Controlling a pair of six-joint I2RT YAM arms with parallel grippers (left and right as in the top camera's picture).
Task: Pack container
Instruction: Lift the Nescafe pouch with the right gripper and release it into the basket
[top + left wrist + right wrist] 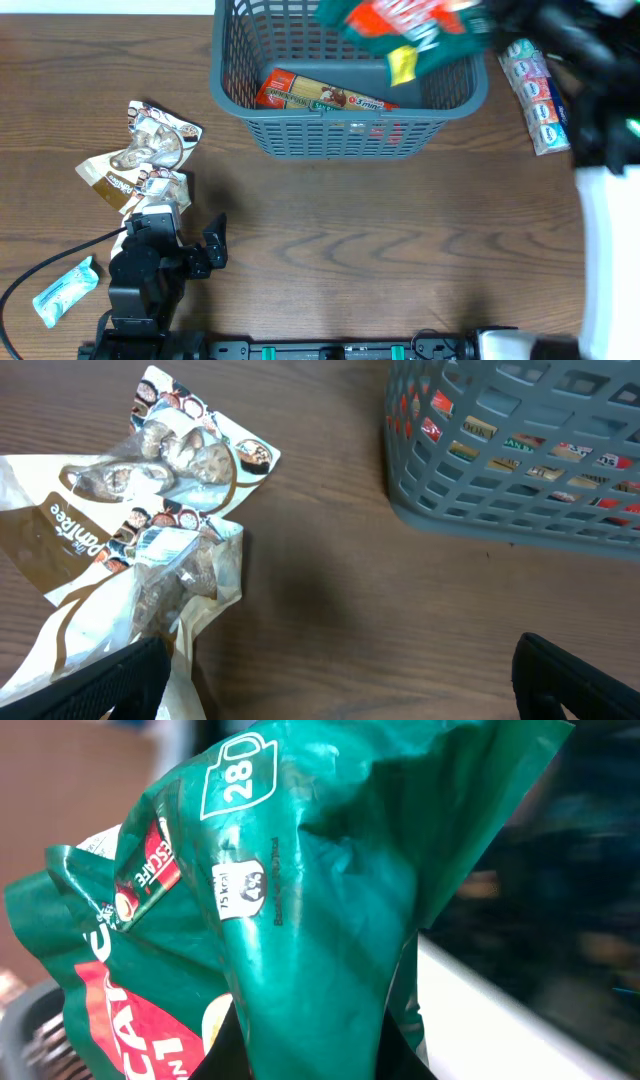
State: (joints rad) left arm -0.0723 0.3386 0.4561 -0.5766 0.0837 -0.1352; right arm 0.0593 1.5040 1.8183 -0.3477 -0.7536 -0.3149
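Note:
The dark grey lattice basket (pixel 345 135) stands at the top middle of the table, with a red and yellow packet (pixel 320 95) lying inside; its corner shows in the left wrist view (pixel 500 470). My right gripper (pixel 500 25) is shut on a green and red coffee bag (pixel 415 28) and holds it above the basket's far right side; the bag fills the right wrist view (pixel 330 910). My left gripper (pixel 190 240) is open and empty near the table's front left, its fingers (pixel 340 680) just right of a white and brown snack bag (pixel 130 550).
The white and brown snack bags (pixel 140 160) lie left of the basket. A light blue packet (pixel 65 290) lies at the front left. A white and blue packet (pixel 535 95) lies right of the basket. A black cable runs along the front left.

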